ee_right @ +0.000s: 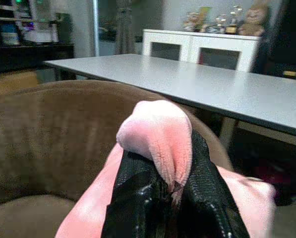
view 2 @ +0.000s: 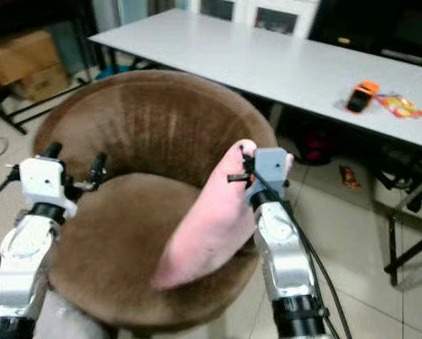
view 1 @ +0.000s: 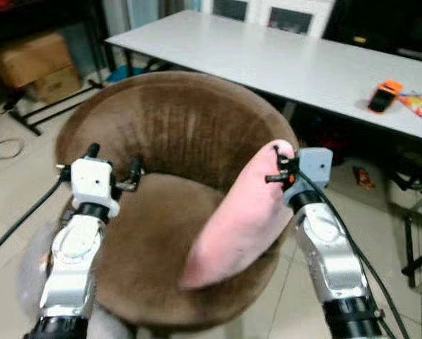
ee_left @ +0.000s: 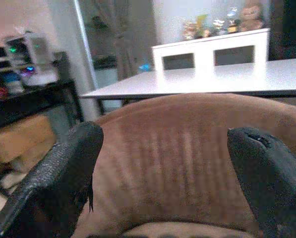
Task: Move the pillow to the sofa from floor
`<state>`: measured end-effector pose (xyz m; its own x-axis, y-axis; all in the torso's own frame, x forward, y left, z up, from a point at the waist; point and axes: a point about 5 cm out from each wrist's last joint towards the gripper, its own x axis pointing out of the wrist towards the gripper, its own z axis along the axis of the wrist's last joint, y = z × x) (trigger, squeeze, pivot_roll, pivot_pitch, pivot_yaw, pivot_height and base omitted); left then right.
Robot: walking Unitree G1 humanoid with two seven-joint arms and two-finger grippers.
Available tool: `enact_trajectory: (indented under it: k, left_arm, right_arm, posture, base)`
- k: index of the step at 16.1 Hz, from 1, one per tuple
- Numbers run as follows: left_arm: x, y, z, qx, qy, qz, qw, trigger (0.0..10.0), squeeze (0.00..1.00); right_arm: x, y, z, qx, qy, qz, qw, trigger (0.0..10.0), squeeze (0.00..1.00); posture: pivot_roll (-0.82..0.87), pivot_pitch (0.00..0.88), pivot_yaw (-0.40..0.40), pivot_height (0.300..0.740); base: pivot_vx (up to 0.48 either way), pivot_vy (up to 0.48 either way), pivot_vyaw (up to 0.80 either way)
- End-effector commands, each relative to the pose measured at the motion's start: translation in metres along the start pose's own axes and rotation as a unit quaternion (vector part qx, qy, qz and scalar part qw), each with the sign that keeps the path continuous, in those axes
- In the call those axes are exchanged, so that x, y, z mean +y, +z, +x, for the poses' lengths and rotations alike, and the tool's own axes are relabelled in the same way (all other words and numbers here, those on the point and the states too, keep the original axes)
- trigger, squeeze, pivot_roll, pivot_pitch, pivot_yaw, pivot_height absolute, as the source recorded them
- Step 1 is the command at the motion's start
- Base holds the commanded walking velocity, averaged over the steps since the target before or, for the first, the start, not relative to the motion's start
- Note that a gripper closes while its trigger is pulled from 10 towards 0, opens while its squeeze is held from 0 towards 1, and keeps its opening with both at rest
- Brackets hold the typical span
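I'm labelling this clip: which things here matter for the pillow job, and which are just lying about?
Job: pink pillow, brown round sofa chair, right gripper pinching the pillow's corner, left gripper open over the seat.
Lying about: white table, orange object, cardboard boxes.

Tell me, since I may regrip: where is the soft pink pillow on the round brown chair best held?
Grip the soft pink pillow at its upper corner, coming from the right, where the right end effector is pinching it. That bunched corner stands free above the round brown chair's rim; the rest hangs down over the seat.
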<state>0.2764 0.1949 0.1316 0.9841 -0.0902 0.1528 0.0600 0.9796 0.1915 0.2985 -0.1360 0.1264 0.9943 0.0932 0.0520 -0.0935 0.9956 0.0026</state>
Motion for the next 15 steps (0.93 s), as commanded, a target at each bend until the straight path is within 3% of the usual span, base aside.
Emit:
enact_trajectory:
  k: [1,2,3,8,9,10,13,14,15]
  left_arm:
    - [-0.001,0.004,0.002,-0.005,-0.007,0.005,1.000,10.0,0.65]
    - [-0.004,0.001,0.002,0.007,-0.011,-0.006,1.000,10.0,0.64]
    - [-0.008,-0.006,0.002,0.033,-0.027,0.007,0.999,10.0,0.63]
    - [-0.014,-0.006,0.007,0.025,-0.084,0.016,0.996,10.0,0.64]
    - [-0.017,-0.006,0.009,0.026,-0.119,0.009,0.992,10.0,0.80]
    - [-0.020,-0.005,0.011,0.027,-0.157,-0.007,0.987,10.0,1.00]
    - [-0.027,-0.003,0.019,0.027,-0.223,-0.027,0.974,10.0,1.00]
    - [-0.043,-0.007,0.032,0.045,-0.300,-0.034,0.952,10.0,1.00]
    - [-0.050,-0.010,0.036,0.055,-0.333,-0.032,0.941,10.0,1.00]
  right_arm:
    - [-0.002,0.013,0.002,-0.032,-0.002,0.004,0.999,10.0,0.00]
    - [-0.001,0.013,0.002,-0.030,0.005,0.000,1.000,10.0,0.00]
    - [0.001,0.009,0.003,-0.011,0.011,-0.013,1.000,10.0,0.00]
    - [0.006,0.003,0.007,0.022,0.034,-0.039,0.998,10.0,0.00]
    - [0.009,0.004,0.009,0.025,0.046,-0.043,0.998,10.0,0.00]
    - [0.012,0.007,0.011,0.027,0.062,-0.046,0.997,10.0,0.00]
    - [0.019,0.015,0.017,0.028,0.092,-0.046,0.994,10.0,0.00]
    - [0.026,0.025,0.022,0.017,0.107,-0.047,0.993,10.0,0.00]
    - [0.029,0.029,0.024,0.013,0.112,-0.048,0.992,10.0,0.00]
  posture:
    - [0.02,0.000,-0.029,0.740]
    - [0.02,0.000,-0.028,0.740]
    - [0.02,0.000,-0.023,0.740]
    - [0.02,0.000,-0.018,0.740]
    - [0.02,0.000,-0.018,0.740]
    - [0.02,0.000,-0.018,0.740]
    - [0.02,0.000,-0.023,0.740]
    - [0.02,0.000,-0.031,0.740]
    - [0.01,0.000,-0.028,0.740]
  base:
    - [0.322,0.000,0.00]
    - [0.000,0.000,0.00]
    - [0.000,0.000,0.00]
    - [0.000,0.000,0.00]
    - [0.000,0.000,0.00]
    - [0.000,0.000,0.00]
    - [0.000,0.000,0.00]
    - [0.000,0.000,0.00]
    - [0.000,0.000,0.00]
